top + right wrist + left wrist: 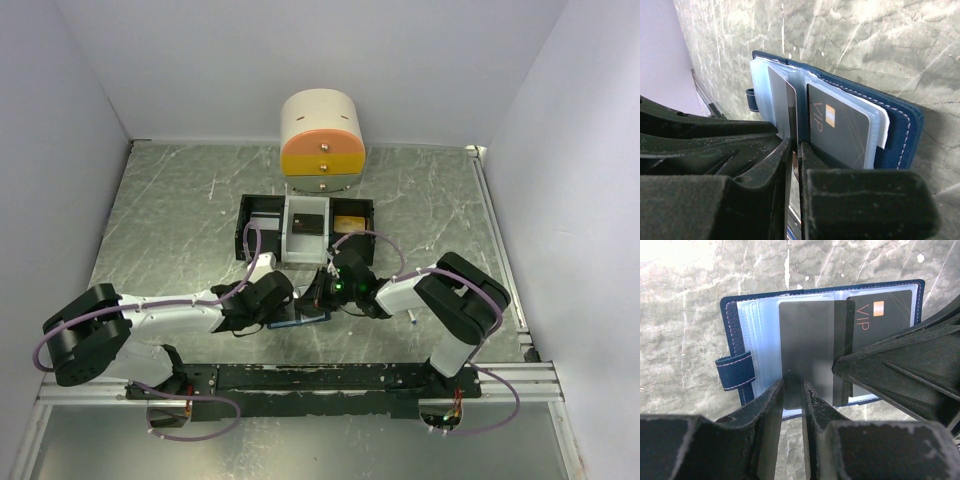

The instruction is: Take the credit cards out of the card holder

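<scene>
Holding: my right gripper [795,145] has its jaws drawn narrow on the edge of a dark card [807,340], which runs down into the slit between them.
Dark card: raised out of the card holder [760,340], slanting over its middle fold, plain and unmarked on the face I can see.
Card holder: lying open on the table [180,220], between my two grippers; pale blue pockets inside, dark blue cover outside.
Clasp tab [735,371]: sticking out from the card holder's left edge in my left wrist view.
VIP card [885,310]: tucked in the pocket of the card holder's other half, black, with a small orange chip.
Left gripper [792,385]: jaws narrow but apart, gripping nothing; the tips sit at the card holder's near edge, with the dark card's lower edge showing in the gap.
Tray [262,228]: just beyond the card holder, toward the far wall, three compartments in black and white.
Tan card [349,222]: flat in the tray's right compartment, apart from the card holder.
Drawer box [322,145]: farther beyond the card holder, against the far wall, cream over orange and yellow.
</scene>
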Controlling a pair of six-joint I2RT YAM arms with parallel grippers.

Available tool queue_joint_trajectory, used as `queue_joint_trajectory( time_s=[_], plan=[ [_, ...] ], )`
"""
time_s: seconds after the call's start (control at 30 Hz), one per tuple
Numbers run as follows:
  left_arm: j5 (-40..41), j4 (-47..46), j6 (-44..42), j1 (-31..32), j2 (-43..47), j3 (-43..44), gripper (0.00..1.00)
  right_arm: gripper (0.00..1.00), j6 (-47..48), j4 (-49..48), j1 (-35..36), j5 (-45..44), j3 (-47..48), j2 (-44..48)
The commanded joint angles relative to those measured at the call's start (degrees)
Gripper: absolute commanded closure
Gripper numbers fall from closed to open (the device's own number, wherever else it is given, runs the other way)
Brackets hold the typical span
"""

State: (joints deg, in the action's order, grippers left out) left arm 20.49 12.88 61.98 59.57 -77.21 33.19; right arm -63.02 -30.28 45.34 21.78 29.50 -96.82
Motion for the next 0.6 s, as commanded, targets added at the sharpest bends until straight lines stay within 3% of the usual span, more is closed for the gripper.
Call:
queue_joint_trajectory(
  time_s=[0.0,0.23,0.57],
  plan=[
    [0.1,2.8,-0.3,0.1,-1.6,-0.3,0.68,0.93,-0.3,-1.3,-0.3,0.1,1.0,-0.3],
    [0.9,3.8,0.2,0.2,-0.6,-0.7,0.68,1.00,2.1,3.4,-1.0,-1.9,0.4,2.7],
    [0.3,2.3,-0.9,0.2,-1.1,-0.4,0.68,0.99,2.2,3.5,-2.4,-1.5,-2.2,4.6]
  ],
)
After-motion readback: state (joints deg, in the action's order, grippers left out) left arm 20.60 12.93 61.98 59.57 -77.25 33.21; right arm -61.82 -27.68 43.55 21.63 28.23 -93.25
